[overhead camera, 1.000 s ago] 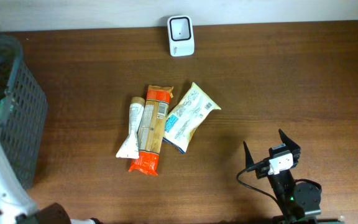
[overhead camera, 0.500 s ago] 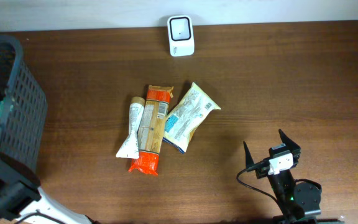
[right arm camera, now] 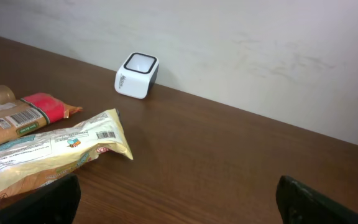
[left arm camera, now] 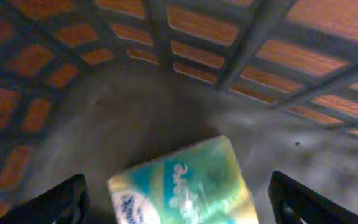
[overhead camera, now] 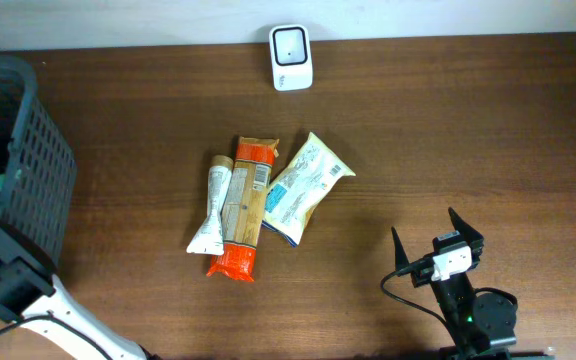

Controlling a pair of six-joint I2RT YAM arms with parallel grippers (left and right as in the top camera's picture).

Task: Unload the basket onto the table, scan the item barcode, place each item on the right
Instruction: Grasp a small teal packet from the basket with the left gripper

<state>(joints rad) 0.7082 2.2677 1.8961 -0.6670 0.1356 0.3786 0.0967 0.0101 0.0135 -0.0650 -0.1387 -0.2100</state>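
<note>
I am hovering the left gripper [left arm camera: 179, 202], jaws spread and empty, over a green packet [left arm camera: 185, 180] lying in the basket [overhead camera: 40, 170]; the right gripper [overhead camera: 424, 228] is idling wide apart. Three packets [overhead camera: 240, 205] are waiting on the counter [overhead camera: 468, 120] near the scanner [overhead camera: 291, 44]. Next, I judge, one needs lifting to it. The green packet's print is blurring, its lower edge cropped.

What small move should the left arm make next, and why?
Probably lower the left gripper a little and close it on the teal packet. Its jaws stand wide open, and the teal packet lies free on the basket floor between them. The white tube, orange packet and yellow bag lie on the table, apart from the scanner, likely unscanned.
</note>
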